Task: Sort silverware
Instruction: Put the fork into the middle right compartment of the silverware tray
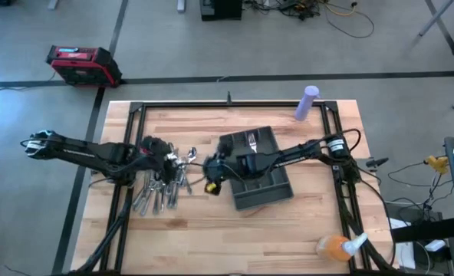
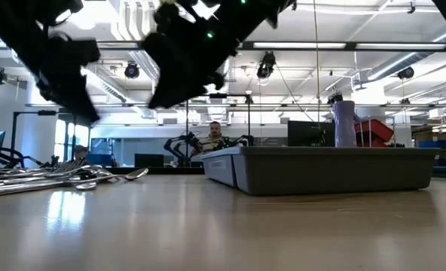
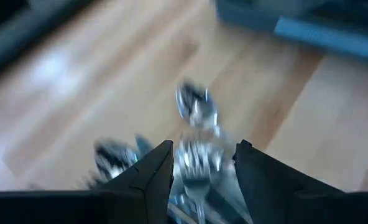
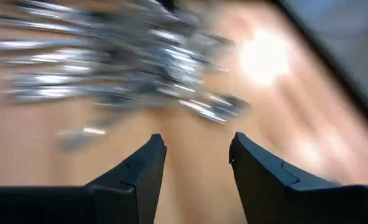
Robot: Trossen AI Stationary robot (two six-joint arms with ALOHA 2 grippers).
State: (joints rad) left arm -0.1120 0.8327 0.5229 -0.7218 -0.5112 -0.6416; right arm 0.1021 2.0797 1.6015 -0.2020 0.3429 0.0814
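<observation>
The silverware (image 1: 164, 184) lies in a loose pile on the wooden table's left half, also seen in the low view (image 2: 50, 179). One fork (image 1: 251, 140) lies in the far end of the dark tray (image 1: 269, 192). My left gripper (image 1: 172, 159) hangs open above the pile's far part, and forks and spoons (image 3: 196, 134) show beyond its fingers. My right gripper (image 1: 210, 172) is open between pile and tray, with bare wood between its fingers (image 4: 193, 162). In the low view both grippers hang clear of the table.
A purple cylinder (image 1: 308, 102) stands at the far right of the table. An orange and white object (image 1: 336, 245) lies at the near right corner. A black frame (image 1: 135, 111) rims the table. Bare wood lies near the front edge.
</observation>
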